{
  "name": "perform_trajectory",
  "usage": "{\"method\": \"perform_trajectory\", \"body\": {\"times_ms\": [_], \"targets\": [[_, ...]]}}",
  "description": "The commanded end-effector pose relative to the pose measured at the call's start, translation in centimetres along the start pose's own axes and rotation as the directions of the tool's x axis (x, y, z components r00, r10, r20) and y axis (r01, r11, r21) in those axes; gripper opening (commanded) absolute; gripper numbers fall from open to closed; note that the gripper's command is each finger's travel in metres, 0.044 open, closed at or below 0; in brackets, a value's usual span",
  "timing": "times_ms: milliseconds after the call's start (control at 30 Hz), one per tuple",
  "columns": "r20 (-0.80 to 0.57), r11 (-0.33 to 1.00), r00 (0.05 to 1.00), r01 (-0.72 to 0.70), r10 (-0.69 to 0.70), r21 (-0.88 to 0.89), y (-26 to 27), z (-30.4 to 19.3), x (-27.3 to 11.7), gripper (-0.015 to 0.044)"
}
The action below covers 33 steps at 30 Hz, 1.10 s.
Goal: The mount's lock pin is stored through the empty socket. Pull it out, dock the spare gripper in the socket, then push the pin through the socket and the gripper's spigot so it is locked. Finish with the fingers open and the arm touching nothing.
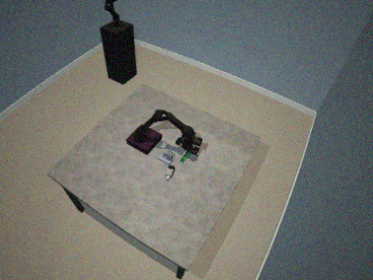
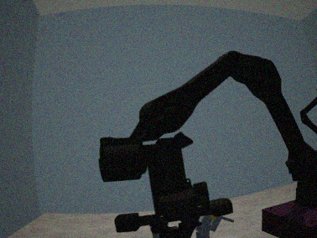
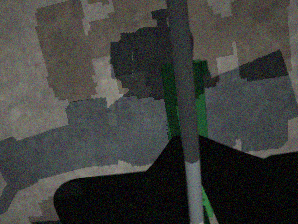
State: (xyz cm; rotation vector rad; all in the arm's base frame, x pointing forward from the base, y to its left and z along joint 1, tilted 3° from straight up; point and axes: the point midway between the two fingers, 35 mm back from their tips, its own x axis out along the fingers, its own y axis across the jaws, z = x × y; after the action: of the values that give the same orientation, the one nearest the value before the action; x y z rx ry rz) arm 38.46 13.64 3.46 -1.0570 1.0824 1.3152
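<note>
My gripper (image 1: 189, 151) (image 3: 184, 141) points down and is shut on a long grey rod, which looks like the lock pin (image 3: 182, 75). The rod runs between the fingers in the wrist view, its lower end paler. A green bar (image 1: 185, 157) (image 3: 202, 117) shows below the fingers; whether it is joined to the rod I cannot tell. A pale block that looks like the mount (image 1: 167, 158) stands beside the gripper, towards the arm's base. A small black and white thing, apparently the spare gripper (image 1: 169, 174), lies in front of it. The socket is too small to read. The fingertips are hidden in the exterior view.
The arm's dark purple base (image 1: 144, 141) (image 2: 277, 218) sits behind the mount on the table (image 1: 133, 192). Shadows of the arm fall around the green bar. A black pillar (image 1: 119, 54) carrying another dark arm-like shape stands beyond the table.
</note>
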Motion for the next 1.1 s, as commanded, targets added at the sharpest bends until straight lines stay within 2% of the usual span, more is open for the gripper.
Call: {"method": "perform_trajectory", "body": {"times_ms": [0, 433, 1067], "targets": [[0.002, 1.0, 1.0, 0.004, -0.004, 0.004, -0.2, -1.2, -0.8, 0.0], [-0.001, 1.0, 1.0, 0.004, -0.004, 0.007, -0.4, -3.9, -2.0, 0.0], [-0.001, 1.0, 1.0, 0.001, -0.001, 0.006, -0.5, -4.3, 0.7, 0.0]]}}
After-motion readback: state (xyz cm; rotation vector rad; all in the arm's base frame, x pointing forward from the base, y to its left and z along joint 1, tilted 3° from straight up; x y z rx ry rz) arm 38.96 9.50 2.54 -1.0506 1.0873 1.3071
